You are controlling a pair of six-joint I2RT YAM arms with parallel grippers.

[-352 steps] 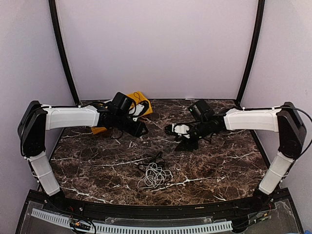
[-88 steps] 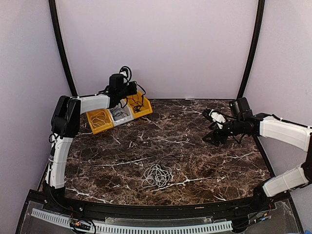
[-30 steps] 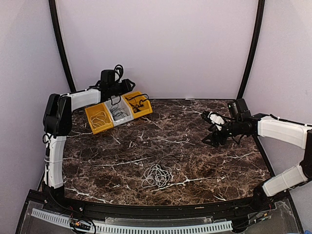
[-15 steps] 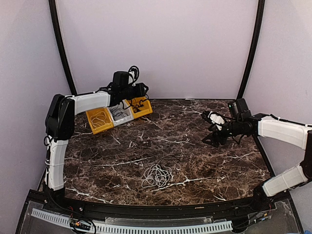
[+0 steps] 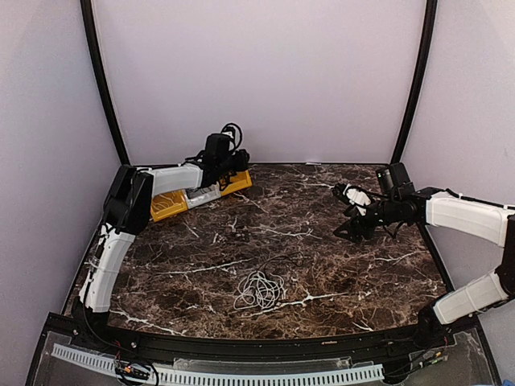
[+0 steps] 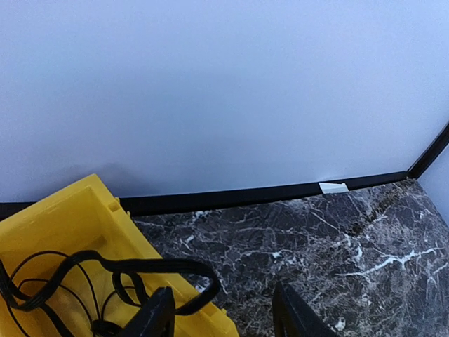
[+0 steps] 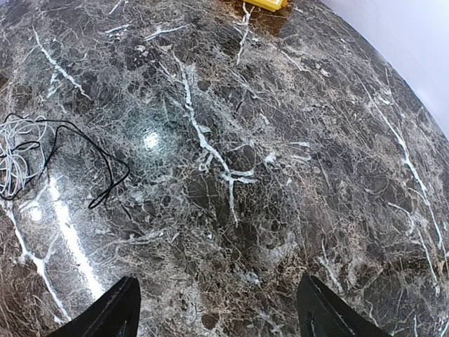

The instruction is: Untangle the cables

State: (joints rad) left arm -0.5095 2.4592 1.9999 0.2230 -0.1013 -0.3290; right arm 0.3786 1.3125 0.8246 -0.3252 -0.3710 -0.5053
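Near the front middle of the table lie the cables: a palm-sized white tangle (image 5: 259, 290) with a thin black cable (image 5: 278, 261) looping out of it. The right wrist view catches the same white tangle (image 7: 12, 156) and black cable (image 7: 84, 151) at its left edge. Another black cable (image 6: 105, 265) lies coiled in the right-hand yellow bin (image 6: 63, 210), one loop draped over its rim. My left gripper (image 6: 224, 319) hovers open at that bin's corner, gripping nothing. My right gripper (image 7: 223, 316) hangs open over bare marble, well right of the tangle.
Three small bins stand in a row at the back left: a yellow one (image 5: 167, 206), a grey one (image 5: 201, 195) and the yellow one (image 5: 239, 183) under my left gripper (image 5: 236, 164). Black frame posts and the pale back wall close in the marble table (image 5: 338, 273).
My left arm has moved toward the back, from over the marble to the right yellow bin's corner, and its jaws have widened. The right arm has moved right; the tangle has not moved.
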